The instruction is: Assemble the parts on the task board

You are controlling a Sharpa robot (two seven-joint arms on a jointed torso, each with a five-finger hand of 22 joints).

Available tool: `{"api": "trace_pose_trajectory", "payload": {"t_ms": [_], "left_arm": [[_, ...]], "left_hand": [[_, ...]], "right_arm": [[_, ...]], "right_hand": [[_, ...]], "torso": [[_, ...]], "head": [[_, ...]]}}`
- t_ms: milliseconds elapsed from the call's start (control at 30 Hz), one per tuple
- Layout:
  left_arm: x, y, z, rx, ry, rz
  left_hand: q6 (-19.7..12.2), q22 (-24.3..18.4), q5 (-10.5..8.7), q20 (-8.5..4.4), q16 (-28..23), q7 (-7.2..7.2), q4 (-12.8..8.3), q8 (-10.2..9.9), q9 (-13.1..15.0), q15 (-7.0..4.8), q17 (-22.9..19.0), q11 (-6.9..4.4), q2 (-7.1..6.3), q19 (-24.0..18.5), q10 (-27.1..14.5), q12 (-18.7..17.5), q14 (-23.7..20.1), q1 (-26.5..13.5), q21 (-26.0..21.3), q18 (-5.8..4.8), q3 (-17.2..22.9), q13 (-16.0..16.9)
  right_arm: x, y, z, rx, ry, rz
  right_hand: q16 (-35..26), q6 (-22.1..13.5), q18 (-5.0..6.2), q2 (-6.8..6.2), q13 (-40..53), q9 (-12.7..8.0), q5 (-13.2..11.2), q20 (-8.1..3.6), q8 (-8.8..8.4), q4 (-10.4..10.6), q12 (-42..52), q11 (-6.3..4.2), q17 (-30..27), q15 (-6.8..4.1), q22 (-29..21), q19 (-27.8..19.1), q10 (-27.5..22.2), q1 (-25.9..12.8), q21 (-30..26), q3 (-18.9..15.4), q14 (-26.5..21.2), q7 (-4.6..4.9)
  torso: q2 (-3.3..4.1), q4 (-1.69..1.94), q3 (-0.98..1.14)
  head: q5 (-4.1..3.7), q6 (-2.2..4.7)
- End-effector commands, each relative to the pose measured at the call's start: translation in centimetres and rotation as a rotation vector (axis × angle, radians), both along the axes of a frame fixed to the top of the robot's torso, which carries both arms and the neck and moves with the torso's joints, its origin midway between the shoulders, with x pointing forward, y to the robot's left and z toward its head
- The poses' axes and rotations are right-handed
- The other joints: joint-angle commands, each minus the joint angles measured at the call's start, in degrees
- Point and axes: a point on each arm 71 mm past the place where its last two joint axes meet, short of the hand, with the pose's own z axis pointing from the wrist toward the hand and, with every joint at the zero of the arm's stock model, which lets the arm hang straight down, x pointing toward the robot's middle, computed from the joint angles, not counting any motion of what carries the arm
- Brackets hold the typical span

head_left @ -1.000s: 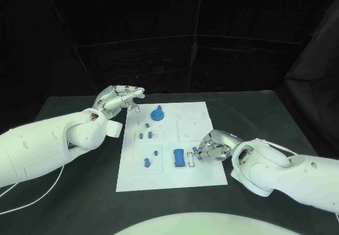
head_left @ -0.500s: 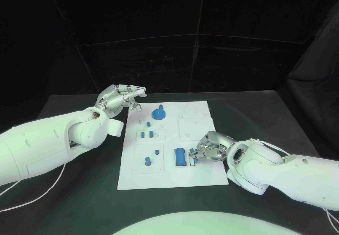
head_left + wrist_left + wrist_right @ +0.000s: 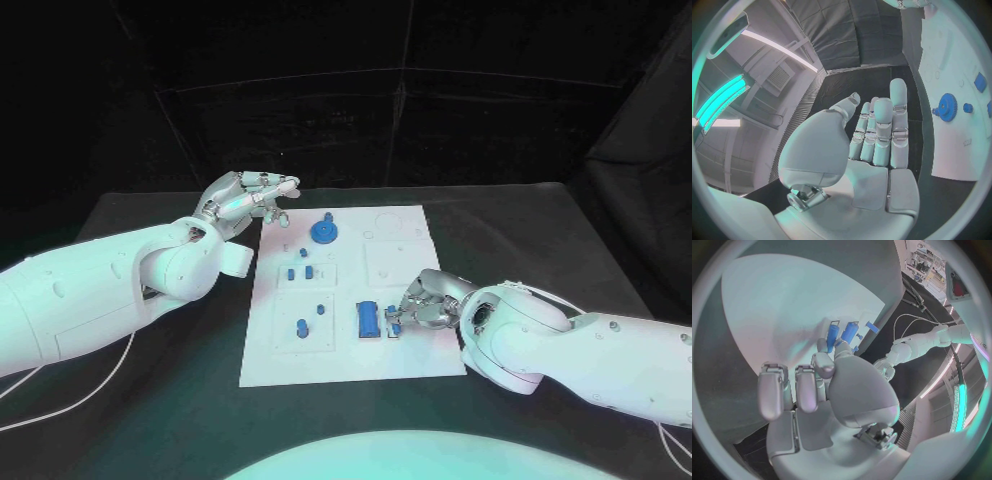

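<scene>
The right hand (image 3: 430, 303) holds its fingers (image 3: 825, 361) above a blue cylinder (image 3: 368, 319) on the white board (image 3: 397, 355), nothing visibly gripped; the left hand (image 3: 248, 197) hovers open beside the board's far corner.

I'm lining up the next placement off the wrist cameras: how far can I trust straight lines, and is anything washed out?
Left wrist view: fisheye bends the task board edge; a bright cyan ceiling light glares. Right wrist view: the board curves into a dome, the right robot hand covers much of it. Head view: board edges run straight, evenly lit, teal cast.
</scene>
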Motion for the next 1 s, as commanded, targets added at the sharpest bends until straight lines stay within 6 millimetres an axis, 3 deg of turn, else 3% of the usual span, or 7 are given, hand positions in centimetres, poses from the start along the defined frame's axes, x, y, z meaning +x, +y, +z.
{"api": "trace_pose_trajectory", "payload": {"t_ms": [33, 500, 767, 867, 1000], "left_arm": [[-0.03, -0.19, 0.12, -0.011, 0.002, -0.015], [0.0, -0.22, 0.1, -0.011, 0.003, -0.016], [0.0, -0.18, 0.09, -0.01, 0.003, -0.015], [0.0, -0.18, 0.09, -0.01, 0.003, -0.015], [0.01, -0.15, 0.09, -0.01, 0.003, -0.015]], "left_hand": [[-0.4, -0.1, 0.18, 0.28, 0.2, -0.17, -0.2, 0.3, 0.0, 0.0, -0.1, 0.14, 0.46, 0.1, -0.4, 0.4, -0.4, 0.2, -0.4, 0.78, -0.2, 0.1], [-0.4, -0.1, 0.19, 0.28, 0.2, -0.16, -0.2, 0.3, 0.0, 0.0, -0.1, 0.14, 0.48, 0.1, -0.5, 0.4, -0.4, 0.4, -0.4, 0.78, -0.2, 0.1], [-0.4, -0.1, 0.19, 0.28, 0.2, -0.16, -0.2, 0.3, 0.0, 0.0, -0.1, 0.14, 0.48, 0.1, -0.5, 0.4, -0.4, 0.4, -0.4, 0.78, -0.2, 0.1], [-0.4, -0.1, 0.19, 0.28, 0.2, -0.16, -0.2, 0.3, 0.0, 0.0, -0.1, 0.14, 0.48, 0.1, -0.5, 0.4, -0.4, 0.4, -0.4, 0.78, -0.2, 0.1], [-0.4, -0.1, 0.19, 0.28, 0.2, -0.16, -0.2, 0.3, 0.0, 0.0, -0.1, 0.14, 0.48, 0.1, -0.5, 0.4, -0.4, 0.4, -0.4, 0.78, -0.2, 0.1]], "right_arm": [[-0.04, 0.22, -0.09, -0.035, 0.006, 0.023], [0.04, 0.75, -0.1, -0.039, -0.003, 0.038], [0.04, 0.65, -0.09, -0.042, -0.005, 0.037], [0.03, 0.56, 0.0, -0.039, -0.014, 0.034], [0.06, 0.36, 0.32, -0.017, -0.049, 0.031]], "right_hand": [[0.2, 0.3, -1.04, -0.06, 0.1, 0.0, 0.1, -0.4, -0.32, 0.3, -0.1, 0.09, 2.1, -0.42, 9.5, 1.7, 0.3, -0.3, 0.3, 0.0, 3.6, 0.12], [0.2, 0.8, -1.05, -0.59, 0.2, 0.3, 0.6, -0.53, -0.81, 2.0, -0.2, 0.06, 2.1, -0.48, 9.5, 1.7, 0.5, -2.0, 0.3, -0.8, 3.6, 0.09], [0.2, 1.1, -1.06, -0.72, 0.3, 0.5, 0.5, -0.54, -0.98, 2.9, -0.2, 0.06, 2.1, -0.48, 9.6, 1.7, 0.6, -2.9, 0.4, -1.5, 3.6, 0.08], [0.1, 1.2, -1.04, -0.84, 0.2, 0.6, -0.7, -0.52, -1.16, 3.3, -0.4, 0.12, 2.0, -0.44, 9.5, 1.6, 0.6, -3.7, 0.3, -2.1, 3.6, 0.13], [-0.2, 0.9, -0.93, -0.95, 0.0, 0.7, -4.1, -0.43, -1.7, 3.4, -1.0, 0.32, 1.6, -0.29, 9.1, 1.3, 0.4, -4.9, 0.0, -3.2, 3.5, 0.36]], "torso": [[0.06, -0.02, 0.01], [-0.01, 0.09, 0.01], [-0.01, -0.06, 0.01], [-0.05, -0.05, 0.02], [-0.02, -0.01, 0.06]], "head": [[0.01, 0.02], [-0.09, -0.21], [-0.05, -0.13], [-0.06, -0.17], [-0.08, -0.05]]}}
